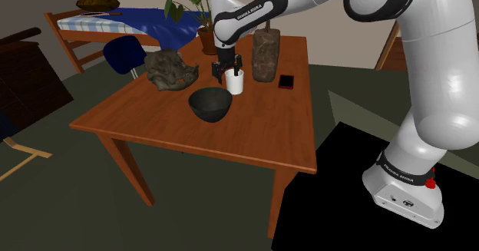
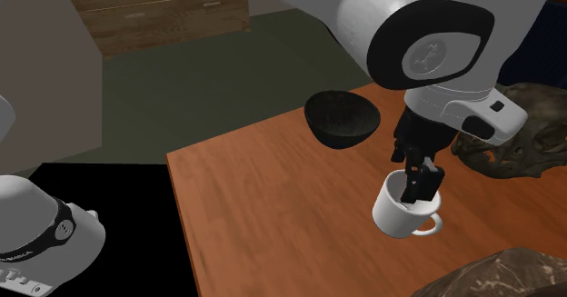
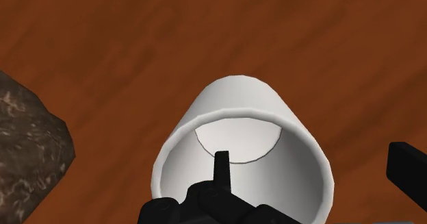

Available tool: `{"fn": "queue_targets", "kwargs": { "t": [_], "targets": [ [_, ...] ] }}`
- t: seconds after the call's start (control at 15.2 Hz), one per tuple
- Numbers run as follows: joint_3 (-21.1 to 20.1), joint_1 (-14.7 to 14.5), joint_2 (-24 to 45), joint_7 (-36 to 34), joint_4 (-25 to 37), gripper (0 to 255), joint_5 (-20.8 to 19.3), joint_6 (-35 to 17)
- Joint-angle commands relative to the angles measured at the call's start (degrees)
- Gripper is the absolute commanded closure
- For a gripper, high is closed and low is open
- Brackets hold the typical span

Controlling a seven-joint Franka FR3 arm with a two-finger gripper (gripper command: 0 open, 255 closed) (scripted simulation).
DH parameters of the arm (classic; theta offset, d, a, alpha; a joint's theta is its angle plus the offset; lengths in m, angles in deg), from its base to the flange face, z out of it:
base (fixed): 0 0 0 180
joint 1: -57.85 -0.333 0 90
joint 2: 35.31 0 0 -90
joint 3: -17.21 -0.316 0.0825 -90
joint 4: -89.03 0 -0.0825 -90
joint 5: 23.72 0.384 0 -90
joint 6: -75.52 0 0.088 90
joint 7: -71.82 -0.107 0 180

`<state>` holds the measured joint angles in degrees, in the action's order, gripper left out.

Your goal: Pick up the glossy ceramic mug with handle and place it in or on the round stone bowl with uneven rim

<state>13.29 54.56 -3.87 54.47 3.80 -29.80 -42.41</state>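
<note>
A glossy white mug (image 1: pixel 235 83) with a handle stands upright on the wooden table (image 1: pixel 153 123), just behind a dark round bowl (image 1: pixel 210 104). My gripper (image 1: pixel 229 74) is lowered onto the mug and stands open. In the wrist view one finger (image 3: pixel 220 166) reaches inside the mug (image 3: pixel 239 106), and the other finger (image 3: pixel 409 169) is outside, apart from the wall. In the second exterior view the gripper (image 2: pixel 420 182) dips into the mug (image 2: pixel 400 215), whose handle points toward that view's lower right. The bowl (image 2: pixel 341 118) holds nothing.
A lumpy brown skull (image 1: pixel 170 69) lies to the shoulder view's left of the mug. A tall dark stone (image 1: pixel 265 54) and a small red-edged phone (image 1: pixel 286 81) are on its right. A potted plant stands on the table, at its back; behind the table are a blue chair (image 1: pixel 127 55) and a bed (image 1: pixel 115 21).
</note>
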Motion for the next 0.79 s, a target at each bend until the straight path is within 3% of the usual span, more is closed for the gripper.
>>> {"fn": "queue_targets", "kwargs": {
  "t": [0.0, 0.46, 0.53, 0.73],
  "targets": [
    [0.02, -0.06, 0.44, -0.15, -0.34, 0, -0.07, -0.81],
    [0.02, -0.06, 0.44, -0.14, -0.33, 0, -0.07, -0.8],
    [0.02, -0.06, 0.44, -0.14, -0.33, 255, -0.07, -0.8],
    [0.02, -0.06, 0.44, -0.14, -0.33, 255, -0.07, -0.8]
  ]
}}
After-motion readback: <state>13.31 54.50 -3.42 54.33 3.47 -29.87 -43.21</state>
